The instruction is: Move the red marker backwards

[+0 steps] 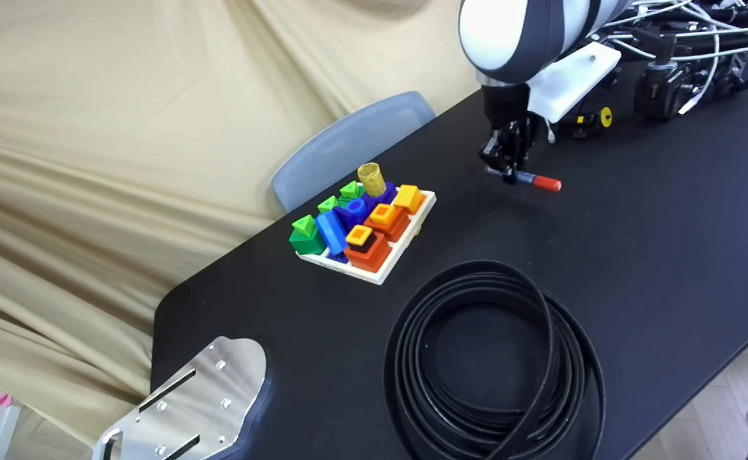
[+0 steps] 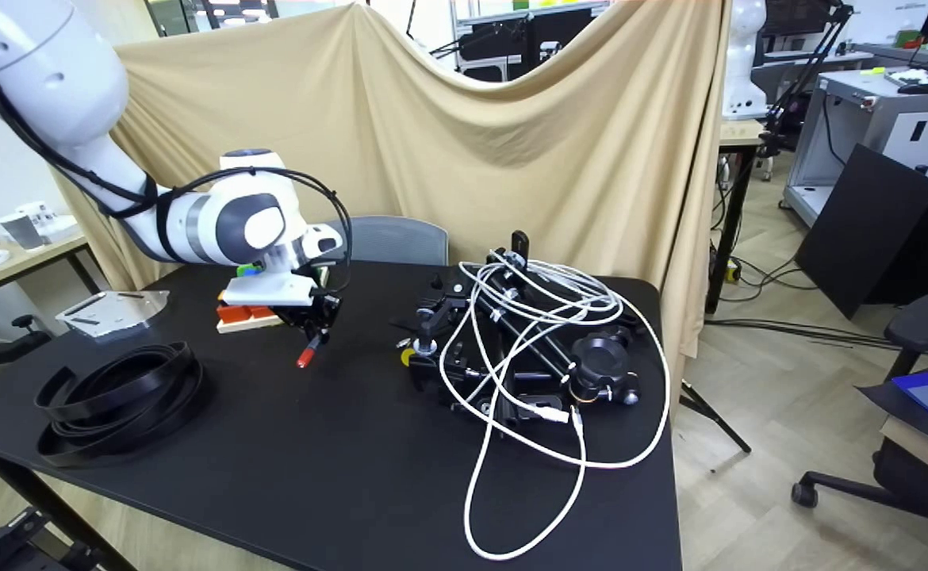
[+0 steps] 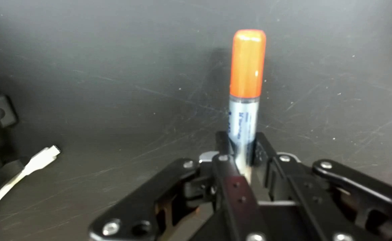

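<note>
The red marker has a blue-grey barrel and a red cap. It shows in both exterior views [image 1: 538, 181] [image 2: 306, 356] and in the wrist view [image 3: 247, 73], where the cap looks orange and points away from the gripper. My gripper [image 3: 242, 147] is shut on the barrel, with a finger against each side. The gripper also shows in both exterior views [image 1: 508, 171] [image 2: 317, 329]. The marker's back part is partly hidden by the fingers. A faint shadow lies beside the cap on the table; how high the marker is held I cannot tell exactly.
The multicoloured toy set [image 1: 374, 223] and a black cable coil [image 1: 406, 358] lie on the black table [image 2: 385, 444]. A metal plate [image 1: 220, 383] lies farther along. Black stands with white cables [image 2: 527, 357] lie on the gripper's opposite side. A white plug [image 3: 43, 159] shows in the wrist view.
</note>
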You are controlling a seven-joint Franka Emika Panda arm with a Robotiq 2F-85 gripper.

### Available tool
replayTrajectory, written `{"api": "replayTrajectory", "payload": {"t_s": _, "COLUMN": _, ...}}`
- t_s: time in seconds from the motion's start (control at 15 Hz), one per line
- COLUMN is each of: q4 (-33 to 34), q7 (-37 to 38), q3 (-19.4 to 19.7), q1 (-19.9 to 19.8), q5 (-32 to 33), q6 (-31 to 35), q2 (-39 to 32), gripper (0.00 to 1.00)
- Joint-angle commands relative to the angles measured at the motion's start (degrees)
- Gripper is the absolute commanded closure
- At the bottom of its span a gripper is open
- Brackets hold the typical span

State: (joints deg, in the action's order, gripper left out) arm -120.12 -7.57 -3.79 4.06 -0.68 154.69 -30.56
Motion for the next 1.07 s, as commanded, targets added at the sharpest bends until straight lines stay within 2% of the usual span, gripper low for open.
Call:
{"api": "replayTrajectory", "payload": {"t_s": 0.0, "q4": 3.55, "q7": 4.05, "q3": 1.40, "q1": 1.76, "q5": 2.07, "q6": 0.26, "q2": -2.74, "gripper": 0.95}}
{"api": "replayTrajectory", "payload": {"t_s": 0.33, "q4": 5.40, "q7": 6.15, "q3": 2.39, "q1": 3.31, "q5": 2.53, "q6": 1.26, "q2": -4.64, "gripper": 0.93}}
{"api": "replayTrajectory", "payload": {"t_s": 0.4, "q4": 5.68, "q7": 6.57, "q3": 2.54, "q1": 3.57, "q5": 2.52, "q6": 1.50, "q2": -4.90, "gripper": 0.54}}
{"api": "replayTrajectory", "payload": {"t_s": 0.53, "q4": 6.01, "q7": 7.28, "q3": 2.73, "q1": 4.01, "q5": 2.41, "q6": 1.93, "q2": -5.25, "gripper": 0.48}}
{"api": "replayTrajectory", "payload": {"t_s": 1.0, "q4": 4.29, "q7": 10.16, "q3": 2.65, "q1": 4.80, "q5": 1.60, "q6": 0.23, "q2": -2.77, "gripper": 0.02}}
